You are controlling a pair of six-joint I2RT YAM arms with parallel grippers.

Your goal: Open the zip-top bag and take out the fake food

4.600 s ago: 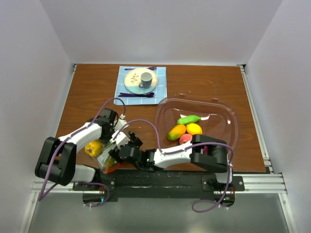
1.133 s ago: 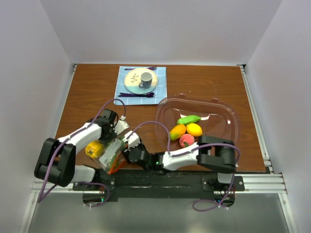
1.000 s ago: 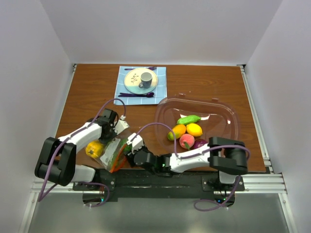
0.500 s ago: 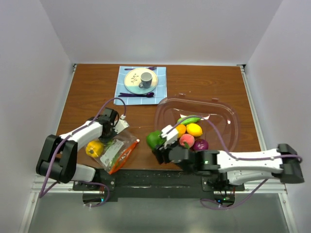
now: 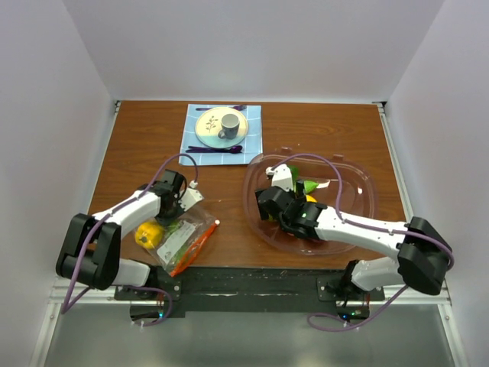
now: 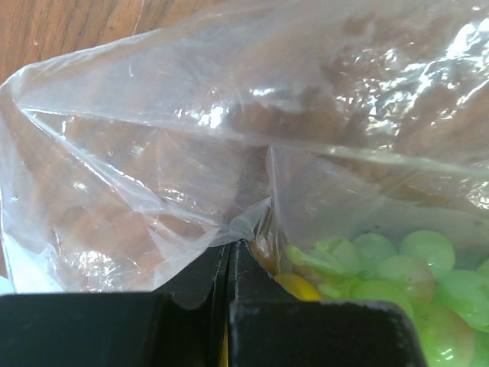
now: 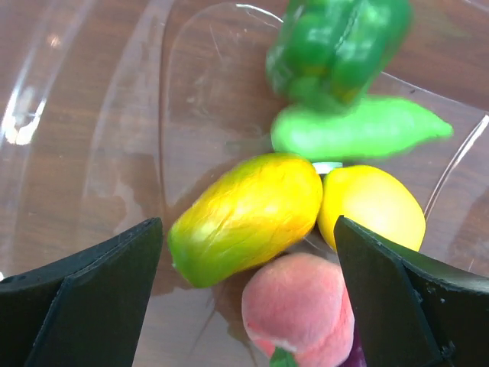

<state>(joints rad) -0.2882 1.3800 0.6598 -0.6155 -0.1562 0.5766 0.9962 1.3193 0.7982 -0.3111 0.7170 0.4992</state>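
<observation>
From above, my left end effector [image 5: 186, 200] is pinched on the far corner of the zip-top bag [image 5: 186, 238]. The bag lies flat near the worktop's [image 5: 137, 145] near edge, a yellow fruit [image 5: 147, 234] at its left side and bare wood behind it. My right end effector [image 5: 289, 183] hangs over the clear bowl [image 5: 365, 177]. At the left wrist, my fingers [image 6: 191, 313] are pressed together on a fold of bag film, with green grapes [image 6: 397, 264] showing inside. At the right wrist, my fingers [image 7: 84, 306] are spread wide with nothing between them. Below them in the bowl lie a mango [image 7: 248, 214], a lemon [image 7: 372, 206], a peach [image 7: 298, 306] and a cucumber [image 7: 359, 130], with a blurred green pepper [image 7: 336, 46] beyond.
</observation>
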